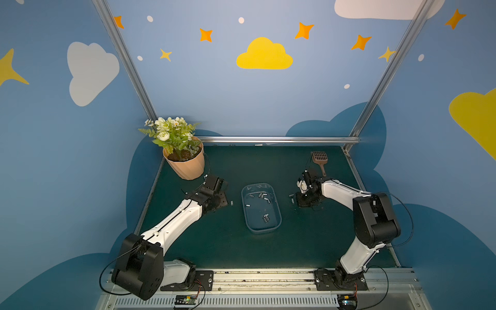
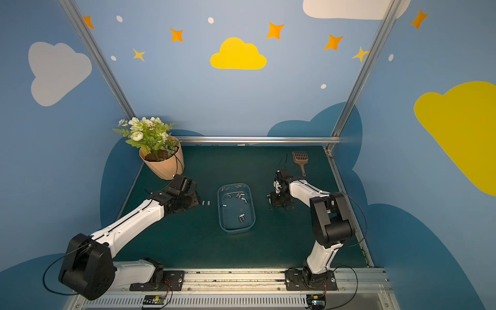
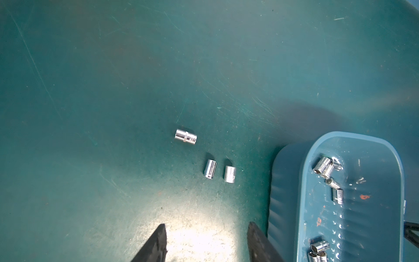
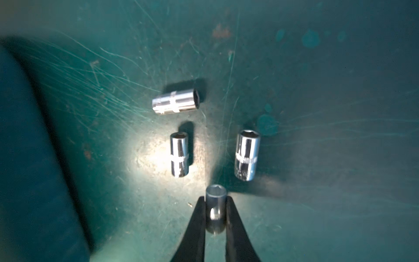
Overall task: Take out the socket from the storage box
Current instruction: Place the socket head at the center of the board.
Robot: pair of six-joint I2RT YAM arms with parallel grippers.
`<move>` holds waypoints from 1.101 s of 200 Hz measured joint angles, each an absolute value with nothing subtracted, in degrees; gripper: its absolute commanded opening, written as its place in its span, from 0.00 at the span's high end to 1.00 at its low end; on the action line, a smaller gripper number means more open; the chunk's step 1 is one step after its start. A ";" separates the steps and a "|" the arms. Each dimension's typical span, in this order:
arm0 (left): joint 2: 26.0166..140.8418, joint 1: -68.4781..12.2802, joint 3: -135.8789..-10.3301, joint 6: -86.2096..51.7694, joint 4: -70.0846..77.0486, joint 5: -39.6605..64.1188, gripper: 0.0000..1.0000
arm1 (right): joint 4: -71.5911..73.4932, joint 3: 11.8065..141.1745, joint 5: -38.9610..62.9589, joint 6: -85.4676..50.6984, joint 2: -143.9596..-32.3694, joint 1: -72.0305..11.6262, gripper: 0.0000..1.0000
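The scratched dark-green mat (image 1: 214,241) is flat and scuffed, so nothing on it would stop a round thing from rolling. At its middle sits the storage box (image 1: 255,222), a shallow see-through bluish tub with rounded corners, a thin rim and ribbed walls. It looks light, and a jaw catching its rim could probably drag or tip it. The left gripper (image 3: 206,226) hangs just beside the box, its black tapered jaws spread and empty, near 3 sockets (image 3: 210,168) lying on the mat. On the box's other side, the right gripper (image 4: 215,198) is pinching 1 socket (image 4: 215,211) upright, out of the box, close to 3 more (image 4: 179,154) on their sides; whether it touches the mat I cannot tell. It is a small mirror-smooth chrome cylinder with a hex mouth, so it may slip, or on release topple and roll into its neighbours. Several more sockets lie in the box (image 3: 322,167), some touching, so 1 pinch might catch 2.
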State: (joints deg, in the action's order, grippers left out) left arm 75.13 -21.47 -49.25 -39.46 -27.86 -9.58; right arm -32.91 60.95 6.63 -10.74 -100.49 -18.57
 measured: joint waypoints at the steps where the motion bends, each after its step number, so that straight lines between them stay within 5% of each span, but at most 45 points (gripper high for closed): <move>1: 75.13 -21.47 -49.25 -39.46 -27.86 -9.58 0.42 | -32.91 60.95 6.63 -10.74 -100.51 -18.57 0.85; 220: 75.13 -21.47 -49.25 -39.44 -27.75 -9.34 0.42 | -34.68 63.81 7.73 -11.14 -102.45 -18.52 0.75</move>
